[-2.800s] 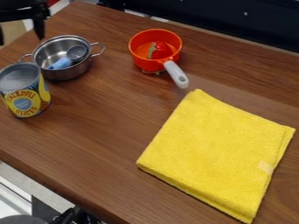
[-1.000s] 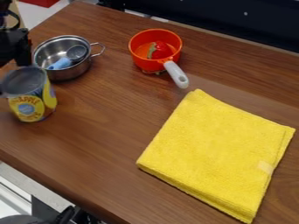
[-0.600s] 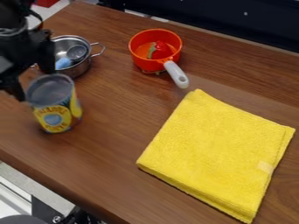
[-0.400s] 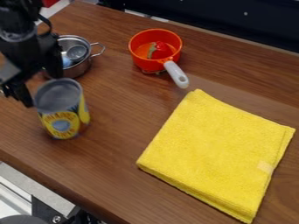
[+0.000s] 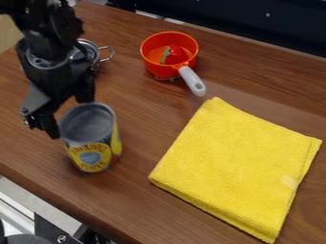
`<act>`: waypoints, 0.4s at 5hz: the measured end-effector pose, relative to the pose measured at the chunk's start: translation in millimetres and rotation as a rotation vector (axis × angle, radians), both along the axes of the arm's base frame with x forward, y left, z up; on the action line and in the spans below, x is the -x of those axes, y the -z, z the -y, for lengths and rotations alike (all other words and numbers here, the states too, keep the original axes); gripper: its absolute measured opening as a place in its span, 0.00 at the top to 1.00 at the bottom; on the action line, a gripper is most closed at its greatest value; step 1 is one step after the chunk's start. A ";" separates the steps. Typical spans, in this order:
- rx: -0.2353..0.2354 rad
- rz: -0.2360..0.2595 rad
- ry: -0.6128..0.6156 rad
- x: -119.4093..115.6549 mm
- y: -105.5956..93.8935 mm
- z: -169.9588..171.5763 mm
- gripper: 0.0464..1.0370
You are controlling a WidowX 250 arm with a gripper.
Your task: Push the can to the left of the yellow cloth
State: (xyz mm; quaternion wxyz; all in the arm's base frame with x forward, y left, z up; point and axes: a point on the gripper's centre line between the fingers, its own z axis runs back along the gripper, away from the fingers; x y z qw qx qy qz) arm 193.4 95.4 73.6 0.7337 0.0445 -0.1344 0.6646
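Note:
The black gripper (image 5: 68, 116) hangs at the left of the table, its two fingers spread apart. Right up against the back left side of the can (image 5: 92, 147) are its fingertips; whether both touch it, I cannot tell. The can stands upright, with a grey top and a yellow and blue label, left of the yellow cloth (image 5: 235, 167). Bare wood separates the can from the cloth, which lies folded flat on the right side of the table.
Behind the gripper, a metal pot (image 5: 94, 53) is partly hidden. An orange saucepan (image 5: 168, 57) holding a red item stands at the back middle, its grey handle angled toward the cloth. The table's front edge runs diagonally below the can.
From the upper left the arm has come in over the table. The can has slid right and toward the front edge along with the gripper. Cloth and saucepan have stayed put.

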 end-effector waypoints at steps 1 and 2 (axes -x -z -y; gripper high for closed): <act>0.014 -0.005 0.037 5.0 0.2 19.9 0.04; 0.024 -0.002 0.047 3.7 -0.2 29.6 0.04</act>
